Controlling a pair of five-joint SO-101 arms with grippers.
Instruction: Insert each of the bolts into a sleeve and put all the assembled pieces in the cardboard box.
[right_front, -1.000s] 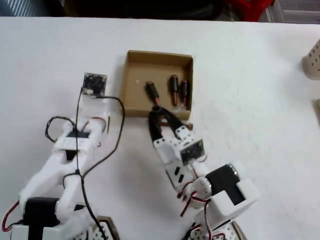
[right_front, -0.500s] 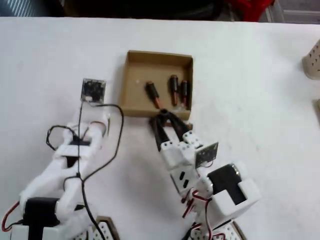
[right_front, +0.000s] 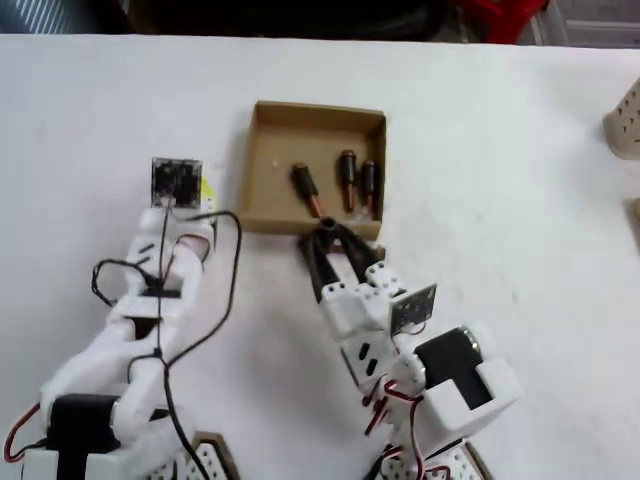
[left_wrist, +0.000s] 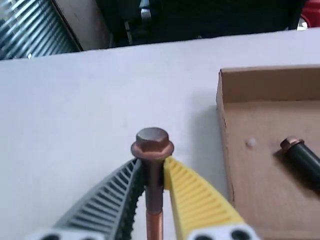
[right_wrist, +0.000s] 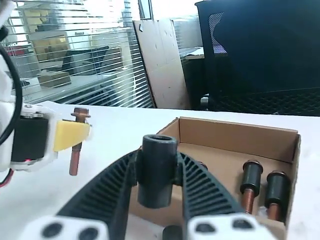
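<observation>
A bolt (left_wrist: 152, 146) is clamped in the left end effector (left_wrist: 153, 172), a sleeve (right_wrist: 158, 180) in the right end effector (right_wrist: 157, 161) (just beside the cardboard box (right_front: 262, 170)).

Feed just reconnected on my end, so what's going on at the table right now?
The left end effector grips a copper bolt, head up, to the left of the cardboard box. The right end effector grips a black sleeve upright at the box's near wall. Three assembled pieces lie inside the box. Bolt and sleeve are not yet joined.
</observation>
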